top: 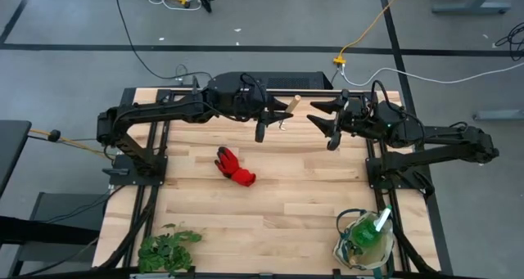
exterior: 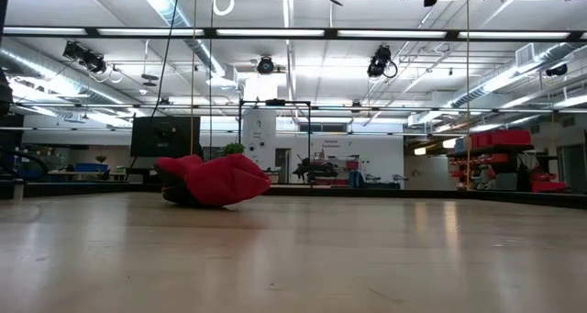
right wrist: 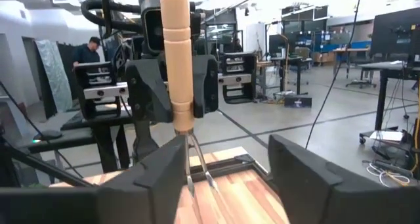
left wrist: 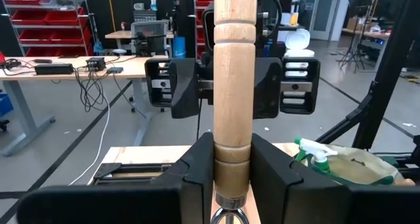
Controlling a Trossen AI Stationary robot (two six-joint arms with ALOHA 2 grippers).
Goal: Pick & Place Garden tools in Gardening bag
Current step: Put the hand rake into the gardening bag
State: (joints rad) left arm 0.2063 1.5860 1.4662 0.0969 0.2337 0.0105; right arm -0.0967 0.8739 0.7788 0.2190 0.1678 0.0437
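Though raised, rake (left wrist: 233, 86) near table edge (top: 246, 91)

red glove (exterior: 216, 179) | lying crumpled on table (exterior: 367, 258) | nothing touching it

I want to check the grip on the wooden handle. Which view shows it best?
The left wrist view: the left gripper is shut on the handle, which fills the frame. The right wrist view shows the handle with metal tines below, between the right gripper's open jaws. The high view shows it small; the low view misses it.
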